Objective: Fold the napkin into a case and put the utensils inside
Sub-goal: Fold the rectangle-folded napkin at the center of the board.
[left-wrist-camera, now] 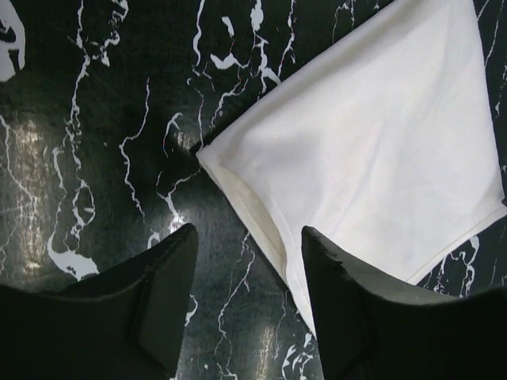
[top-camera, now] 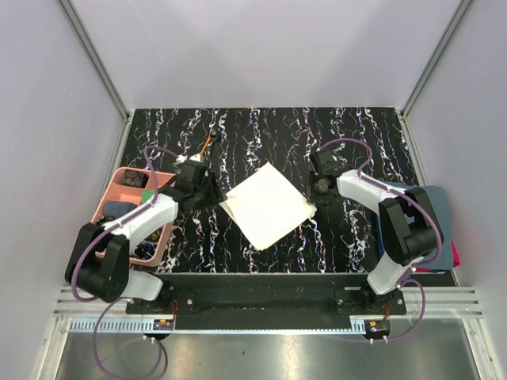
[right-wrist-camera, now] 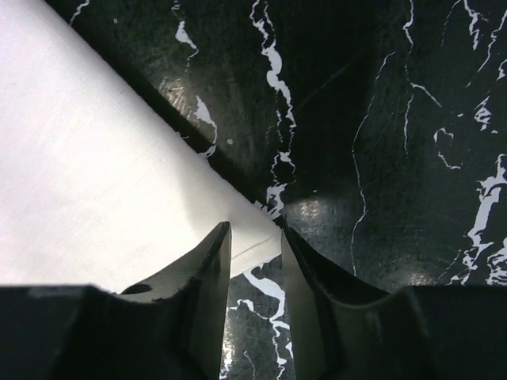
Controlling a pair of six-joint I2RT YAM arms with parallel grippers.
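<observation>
The cream napkin [top-camera: 268, 204] lies flat on the black marbled table as a folded, tilted rectangle. My left gripper [top-camera: 215, 192] is at its left corner, open. In the left wrist view the napkin's doubled edge [left-wrist-camera: 261, 214] runs in between the jaws, and the right finger [left-wrist-camera: 348, 309] is over the cloth. My right gripper [top-camera: 317, 194] is at the napkin's right corner, open by a narrow gap. The corner [right-wrist-camera: 257, 245] lies flat between its fingertips. One of the utensils, an orange-handled stick [top-camera: 208, 145], lies behind the left gripper.
A pink compartment tray [top-camera: 119, 178] holding small items stands at the left edge beside the left arm. A dark blue-grey towel [top-camera: 440, 210] lies at the right edge under the right arm. Grey walls enclose the table.
</observation>
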